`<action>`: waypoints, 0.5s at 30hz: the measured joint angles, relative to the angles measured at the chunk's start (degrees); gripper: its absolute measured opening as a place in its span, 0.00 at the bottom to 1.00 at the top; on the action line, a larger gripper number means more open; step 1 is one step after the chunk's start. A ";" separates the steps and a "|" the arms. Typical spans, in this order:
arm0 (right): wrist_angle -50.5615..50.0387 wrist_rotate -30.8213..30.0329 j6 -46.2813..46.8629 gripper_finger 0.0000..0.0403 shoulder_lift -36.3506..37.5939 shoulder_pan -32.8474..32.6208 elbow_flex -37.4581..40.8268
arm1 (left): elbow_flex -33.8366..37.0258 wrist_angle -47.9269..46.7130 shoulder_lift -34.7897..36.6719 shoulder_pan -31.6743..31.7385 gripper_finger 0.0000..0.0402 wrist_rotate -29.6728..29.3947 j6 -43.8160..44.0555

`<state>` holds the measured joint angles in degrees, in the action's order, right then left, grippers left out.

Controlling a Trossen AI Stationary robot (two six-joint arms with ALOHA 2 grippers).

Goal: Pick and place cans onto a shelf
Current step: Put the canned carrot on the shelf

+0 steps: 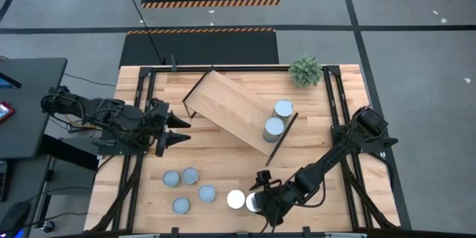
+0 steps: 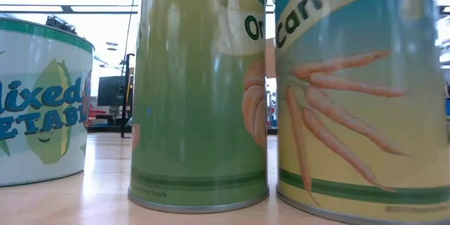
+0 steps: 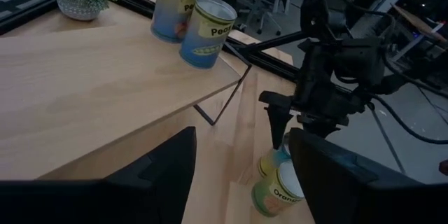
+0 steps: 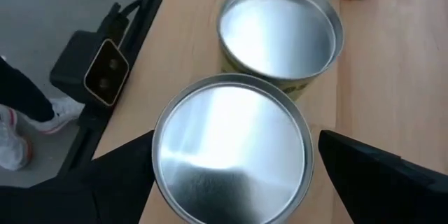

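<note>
Steel can (image 4: 231, 150): upright on the counter (image 4: 378, 91), axis vertical, top up, between the right gripper's (image 4: 231, 182) jaws
Right jaws: wide apart, straddling it
Left gripper (image 1: 181, 129): jaws part-open, empty, beside the shelf (image 1: 230, 108)

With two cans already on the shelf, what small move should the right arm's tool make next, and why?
Probably close on the can below it. The right tool sits at the table's front edge with its fingers spread open on either side of that can's round top, so the grasp looks lined up but not yet made. Two cans stand on the shelf; the left tool waits open beside the shelf.
</note>
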<state>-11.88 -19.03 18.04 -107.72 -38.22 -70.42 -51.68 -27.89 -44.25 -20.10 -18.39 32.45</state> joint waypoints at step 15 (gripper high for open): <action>1.92 5.25 -0.15 0.78 0.00 1.29 1.43 | 0.00 -0.01 -0.01 0.00 0.59 0.02 -0.07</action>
<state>-9.96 -13.78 17.89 -107.72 -36.93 -68.99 -51.68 -27.90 -44.26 -20.10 -18.38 32.38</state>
